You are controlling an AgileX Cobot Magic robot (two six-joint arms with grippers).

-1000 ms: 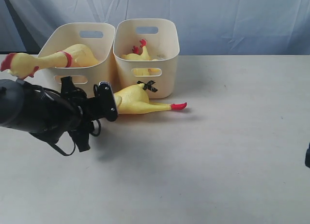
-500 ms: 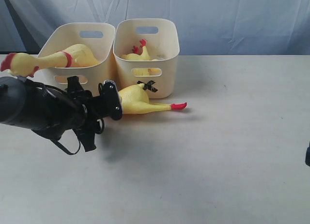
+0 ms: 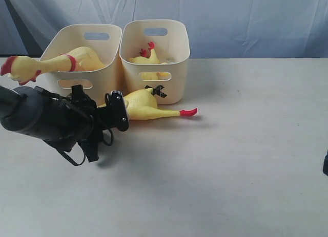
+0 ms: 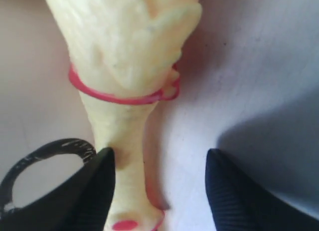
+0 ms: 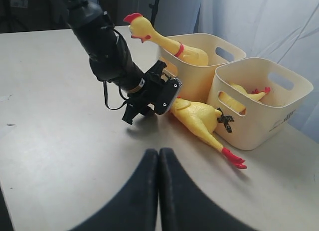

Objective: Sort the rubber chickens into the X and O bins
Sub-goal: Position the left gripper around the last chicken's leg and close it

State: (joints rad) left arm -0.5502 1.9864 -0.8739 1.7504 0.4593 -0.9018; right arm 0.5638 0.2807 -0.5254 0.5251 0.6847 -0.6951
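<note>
One rubber chicken (image 3: 146, 106) lies on the table in front of the bin marked with a black X (image 3: 156, 90), red feet pointing right. My left gripper (image 3: 121, 112) is open at its neck end. In the left wrist view the neck (image 4: 122, 156) lies between the fingers (image 4: 97, 191), against one of them, with the red neck band (image 4: 119, 97) beyond the tips. A second chicken (image 3: 56, 63) rests across the left bin (image 3: 110, 73), head hanging out; that bin's mark is hidden. The third chicken (image 3: 146, 58) lies inside the X bin (image 3: 177, 73). My right gripper (image 5: 159, 158) is shut and holds nothing.
The two bins stand side by side at the back of the table, against a blue-grey curtain (image 3: 246, 17). My left arm (image 3: 41, 119) stretches low across the table's left part. Bare tabletop (image 3: 241, 160) spreads to the right and front.
My left gripper has shifted a little right and down, closer round the neck of the chicken on the table. The chickens and bins have not moved.
</note>
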